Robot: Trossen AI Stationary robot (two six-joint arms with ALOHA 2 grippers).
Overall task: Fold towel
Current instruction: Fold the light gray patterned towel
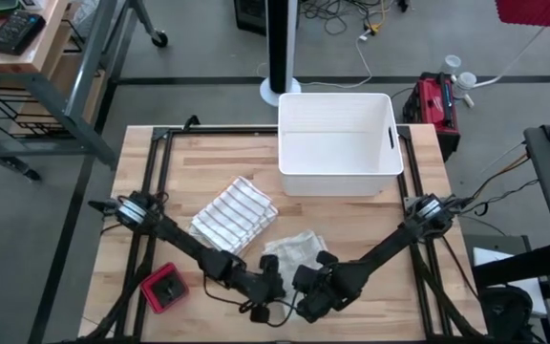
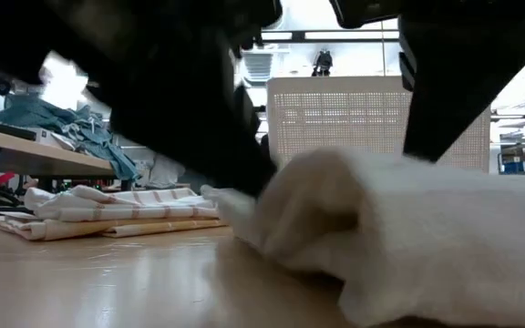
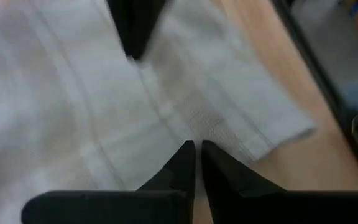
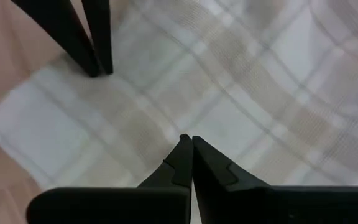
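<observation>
Cream plaid towel (image 1: 294,250) lies crumpled near the table's (image 1: 351,220) front edge, partly hidden beneath both arms; left gripper (image 3: 196,149) and right gripper (image 4: 186,142) pinch its cloth.

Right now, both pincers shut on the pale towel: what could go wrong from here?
1. The left pincer and right pincer pinch the pale checked cloth towel very close together; they may collide.
2. Each grip looks like a thin edge hold, so fabric could slip out on lifting.
3. The folded red-striped towel lies just beside it and may get dragged.
</observation>
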